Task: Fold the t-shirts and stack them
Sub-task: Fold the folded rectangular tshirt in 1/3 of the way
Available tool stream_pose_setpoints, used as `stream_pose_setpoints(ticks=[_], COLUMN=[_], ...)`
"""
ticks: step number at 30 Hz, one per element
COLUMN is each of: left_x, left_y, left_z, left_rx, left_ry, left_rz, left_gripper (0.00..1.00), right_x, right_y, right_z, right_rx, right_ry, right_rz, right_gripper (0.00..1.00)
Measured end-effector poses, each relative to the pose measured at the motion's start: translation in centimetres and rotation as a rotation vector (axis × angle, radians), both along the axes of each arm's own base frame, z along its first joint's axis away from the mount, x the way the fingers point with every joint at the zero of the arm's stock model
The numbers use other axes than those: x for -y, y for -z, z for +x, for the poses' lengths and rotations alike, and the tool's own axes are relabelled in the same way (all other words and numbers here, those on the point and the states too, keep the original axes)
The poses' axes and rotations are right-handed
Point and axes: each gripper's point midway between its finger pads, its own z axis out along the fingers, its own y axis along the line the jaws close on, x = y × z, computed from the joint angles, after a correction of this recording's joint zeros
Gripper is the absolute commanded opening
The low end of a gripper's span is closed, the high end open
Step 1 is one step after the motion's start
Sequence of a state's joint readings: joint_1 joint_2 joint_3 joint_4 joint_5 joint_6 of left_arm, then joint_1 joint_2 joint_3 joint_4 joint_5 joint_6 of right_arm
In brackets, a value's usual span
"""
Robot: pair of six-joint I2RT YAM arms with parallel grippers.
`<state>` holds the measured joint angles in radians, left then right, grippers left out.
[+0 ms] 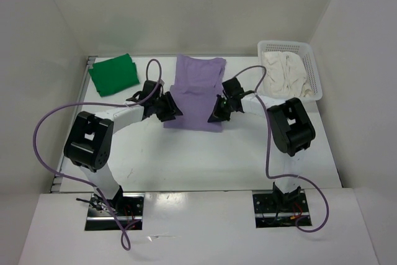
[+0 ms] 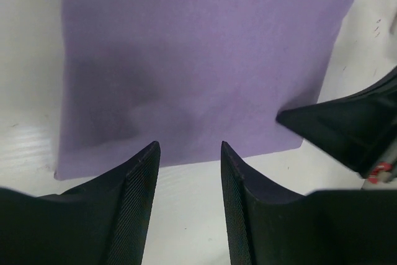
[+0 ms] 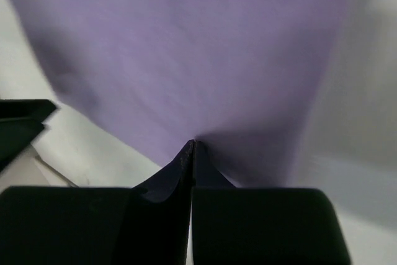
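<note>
While the purple shirt point(image 1: 197, 88) lies mid-bench point(image 1: 205, 159), the left end effector point(image 1: 169, 107) sits released at its left edge, fingers point(image 2: 146, 172) apart over the near hem. The right end effector point(image 1: 218, 108) is clenched empty above the cloth at the right edge. Open bench spreads toward the arm bases. The green shirt point(image 1: 113, 74) lies folded far left. The basket point(image 1: 316, 85), far right, holds the cream shirt point(image 1: 284, 72).

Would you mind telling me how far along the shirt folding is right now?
Done: the green shirt lies folded at the far left. In hand: the purple shirt is partly folded mid-table; the right gripper is shut and empty above its edge, the left gripper open at its edge. Left: the white shirt sits crumpled in the basket, and nothing is stacked yet.
</note>
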<state>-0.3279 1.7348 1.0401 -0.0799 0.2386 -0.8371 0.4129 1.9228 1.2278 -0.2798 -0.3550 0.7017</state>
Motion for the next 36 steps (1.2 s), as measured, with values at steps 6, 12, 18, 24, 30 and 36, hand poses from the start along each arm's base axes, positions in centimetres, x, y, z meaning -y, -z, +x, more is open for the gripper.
stream_pose_setpoints(ticks=[6,12,18,24,30,36], left_x=[-0.5,-1.1,-1.5,-3.5,-5.1,-5.9], left_y=[1.5,4.2,4.1,3.6,-1.6,1.3], left_z=[-0.9,-2.3,-3.1,-8.9,-10.3,-10.0], left_rx=[-0.050,-0.122,-0.107,-0.180,-0.057,-0.129], left_ry=[-0.008,-0.013,-0.032,-0.040,-0.084,-0.134], left_rz=[0.020,0.030,-0.009,0.031,0.030,0.057], left_gripper=[0.51,0.51,0.51,0.58,0.59,0.59], right_x=[1.0,1.9,3.0,3.7,4.3,4.9], right_y=[2.6,2.6,2.8,2.6,0.1,-1.9], right_z=[-2.7,-3.1,-4.2,-5.5,-5.9,-6.1], right_rx=[-0.067,-0.049,-0.045,-0.046,0.002,0.046], right_ry=[0.032,0.063,0.086,0.093,0.110,0.130], right_rz=[-0.030,-0.065,-0.090,-0.099,-0.093,-0.057], right_gripper=[0.01,0.01,0.02,0.10,0.34,0.44])
